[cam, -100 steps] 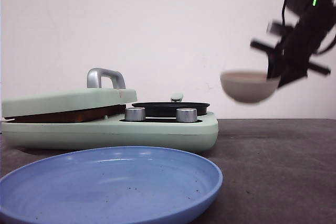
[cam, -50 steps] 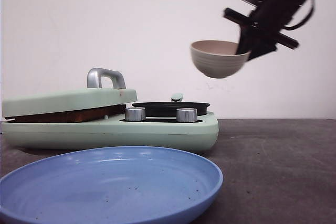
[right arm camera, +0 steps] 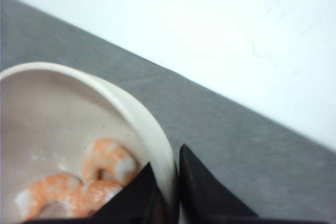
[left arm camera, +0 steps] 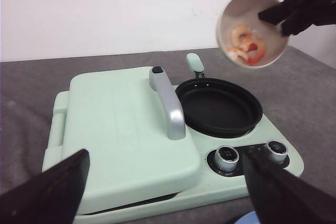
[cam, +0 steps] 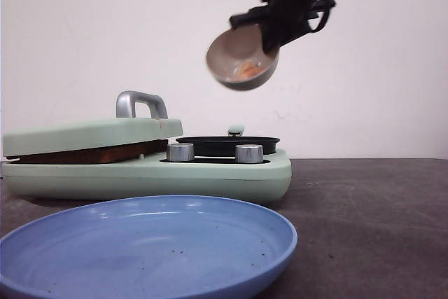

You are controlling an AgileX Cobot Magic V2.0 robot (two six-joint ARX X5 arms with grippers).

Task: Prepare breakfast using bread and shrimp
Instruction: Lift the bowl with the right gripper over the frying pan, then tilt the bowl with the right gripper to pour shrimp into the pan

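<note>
Pinching the rim of the tilted bowl (cam: 241,61) above the black pan (cam: 227,144), the right tool (right arm camera: 176,195) carries slippery, soft shrimp (left arm camera: 244,45) (likely to slide out), while the left tool (left arm camera: 163,192) gapes wide, bread (cam: 91,154) inside the closed press.

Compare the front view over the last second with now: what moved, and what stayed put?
The right gripper, shut on the rim of the bowl throughout, carried it up and leftward to above the black pan and tipped it, so the shrimp now show. The green cooker, its closed lid and the blue plate have not moved.
</note>
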